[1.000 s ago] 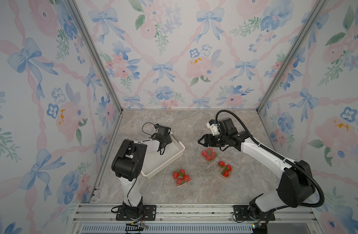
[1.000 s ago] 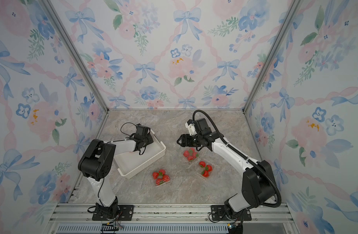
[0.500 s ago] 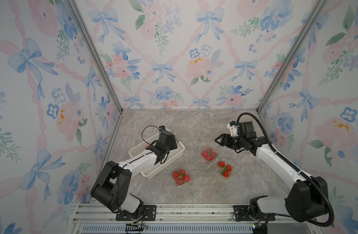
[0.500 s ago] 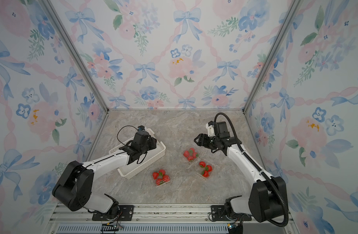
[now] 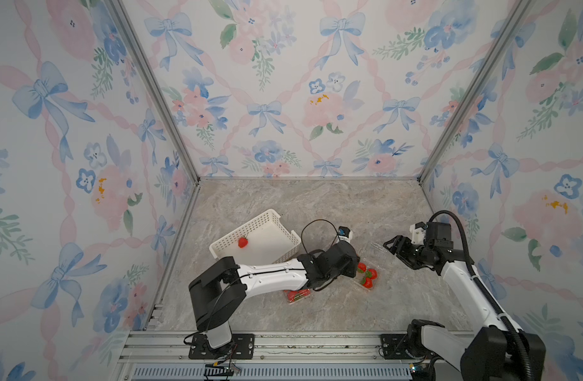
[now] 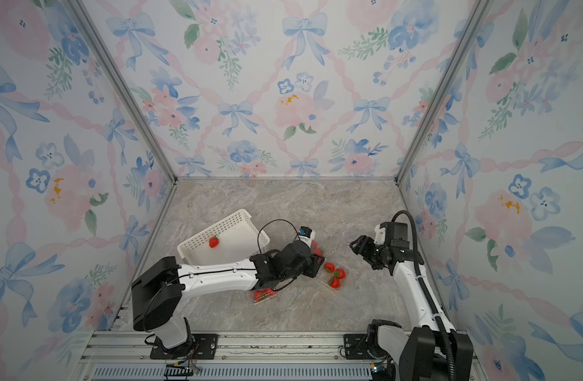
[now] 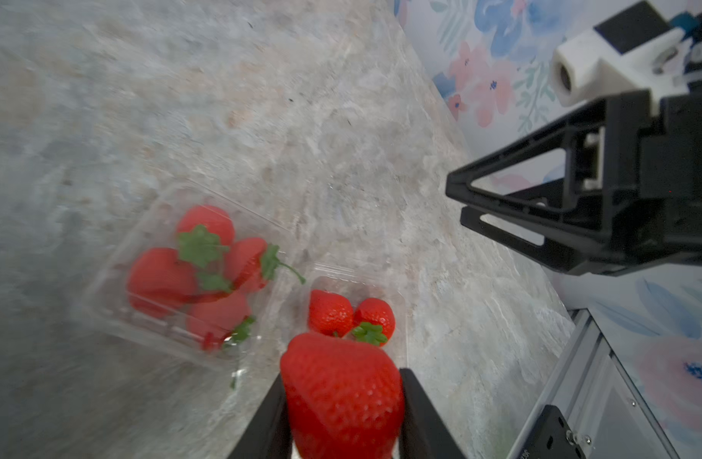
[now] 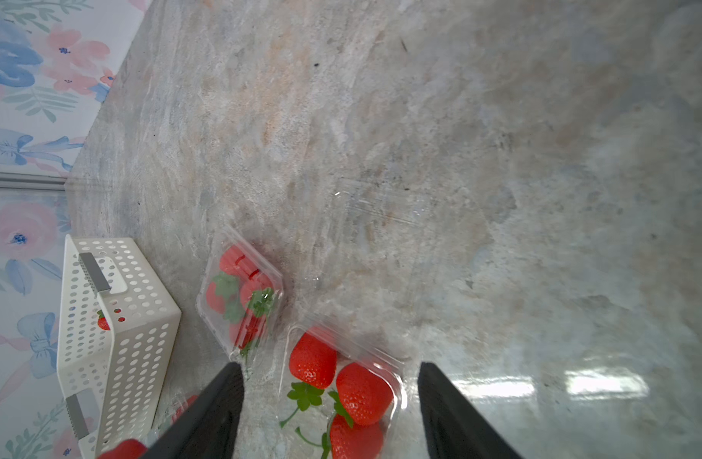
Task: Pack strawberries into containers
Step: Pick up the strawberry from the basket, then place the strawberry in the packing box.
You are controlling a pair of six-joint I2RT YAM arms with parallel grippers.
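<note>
Left gripper clamps one strawberry (near a part-filled clear punnet); right gripper stands partly open, empty.

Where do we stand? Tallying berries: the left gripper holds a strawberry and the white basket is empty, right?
The white basket is not empty: both top views show one leftover berry lying in it. The left gripper does hold a strawberry, as its wrist view shows.

Glossy, seed-pitted skin is being shown by the strawberries; clear, ribbed, shiny plastic by the containers; matt, perforated white plastic by the basket. Soft glare is being reflected by the smooth, marbled stone-look tabletop.
</note>
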